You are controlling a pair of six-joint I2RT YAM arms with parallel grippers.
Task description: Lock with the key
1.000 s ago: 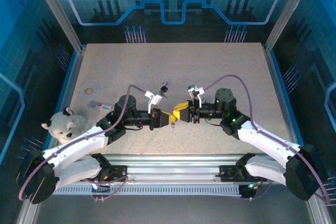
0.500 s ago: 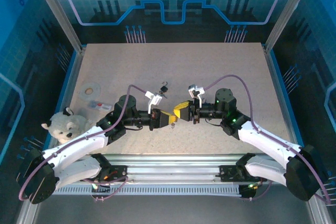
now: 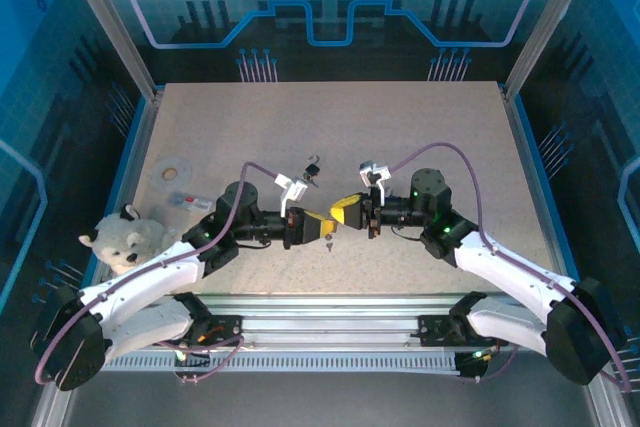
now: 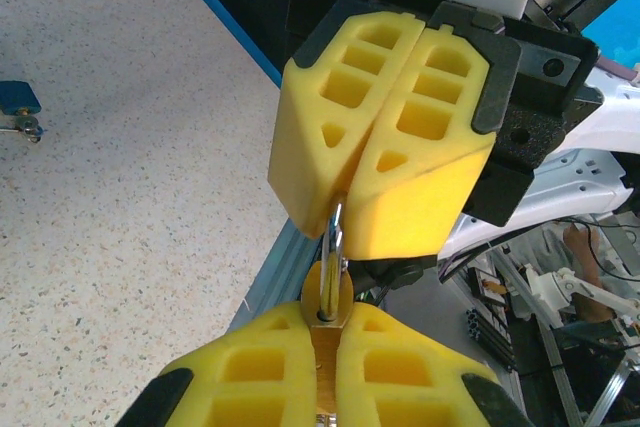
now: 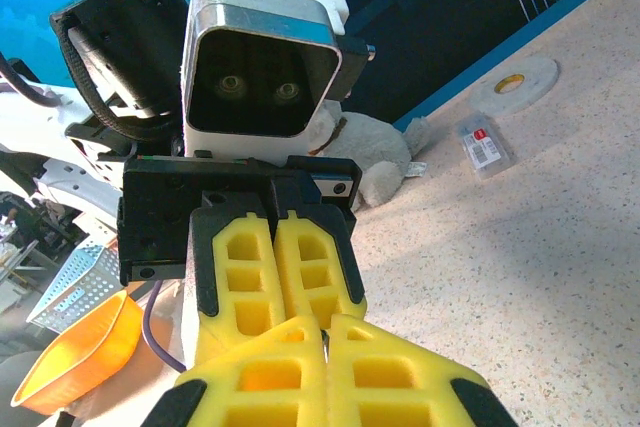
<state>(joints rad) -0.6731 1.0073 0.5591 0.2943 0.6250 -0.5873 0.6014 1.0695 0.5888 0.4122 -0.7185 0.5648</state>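
The right pincer [image 4: 345,215] has closed since a second ago: its yellow pads, then slightly parted, now press flat together at the lock's shackle. Both arms have otherwise barely shifted. The left pincer [image 4: 325,332] is nearly closed, gripping the brass-coloured lock [image 4: 328,294] between its pads. The two pincers meet tip to tip above the middle of the bench [image 3: 420,127], near its front edge.

The lock's shackle is a thin metal strip seen edge-on. The shackle's long axis runs straight along the line between the two pincers (left to right in the top view). One end is at the lock and the other is at the right pincer's pads.

Counted: two pincers, one key, one lock. On the bench lie one blue padlock [image 4: 18,99], one tape roll [image 3: 172,169], one small packet [image 3: 183,200] and one plush toy [image 3: 122,243].
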